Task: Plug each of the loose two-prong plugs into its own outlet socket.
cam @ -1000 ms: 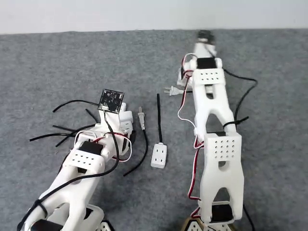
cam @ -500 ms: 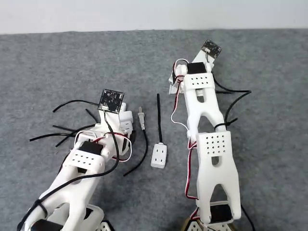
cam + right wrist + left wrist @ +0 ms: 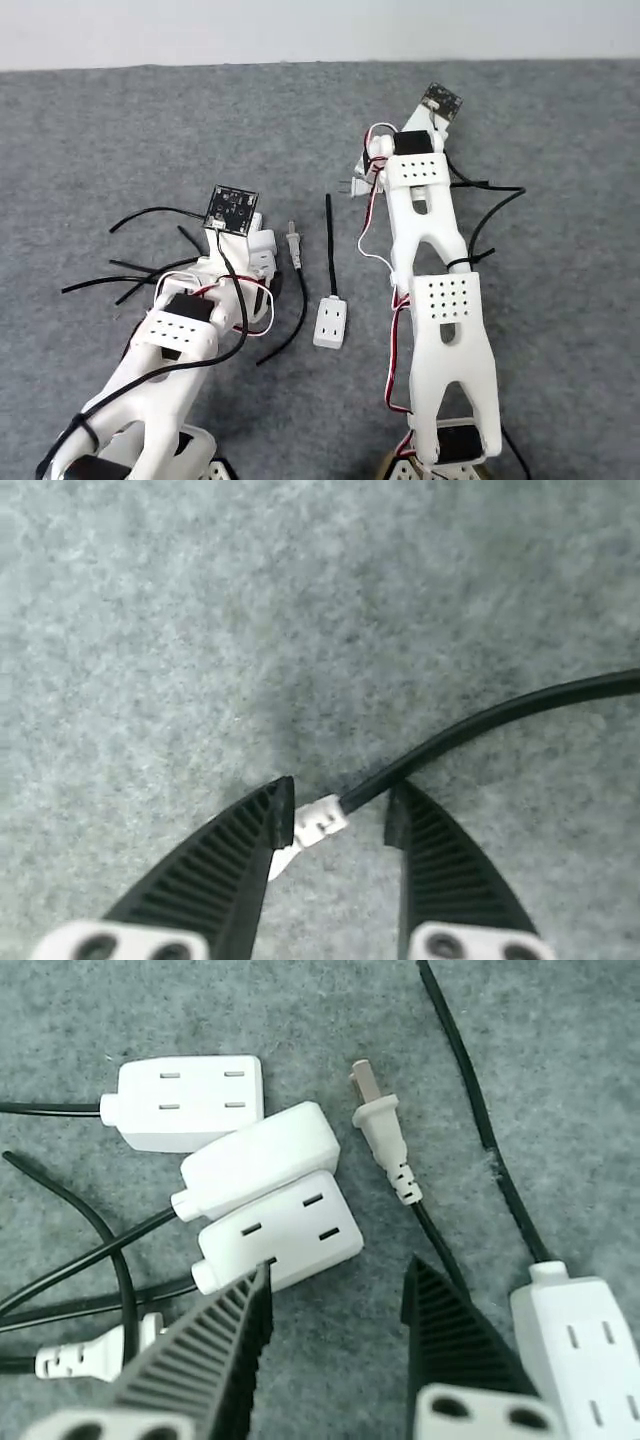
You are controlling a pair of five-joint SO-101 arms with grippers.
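My left gripper (image 3: 338, 1280) is open above a cluster of white outlet sockets (image 3: 280, 1230), with a second socket (image 3: 185, 1100) beyond them. A loose white two-prong plug (image 3: 380, 1125) on a black cord lies just past its fingertips; the high view shows this plug (image 3: 294, 243) between the arms. Another outlet socket (image 3: 585, 1350) lies off to one side, also seen mid-table (image 3: 331, 322). My right gripper (image 3: 342, 790) is open and straddles a small white plug (image 3: 318, 822) on the carpet. That plug rests against one finger (image 3: 265, 830) and pokes out beside the arm (image 3: 348, 185).
Grey carpet covers the table (image 3: 540, 130). Several black cords (image 3: 140, 275) fan out left of the left arm. A further white plug (image 3: 80, 1360) lies among cords near the left gripper. The mid-table socket's black cord (image 3: 329, 235) runs toward the far side.
The right arm has swung left and turned its wrist, bringing its gripper down over the far plug. The left arm and the other plugs and sockets have stayed put.
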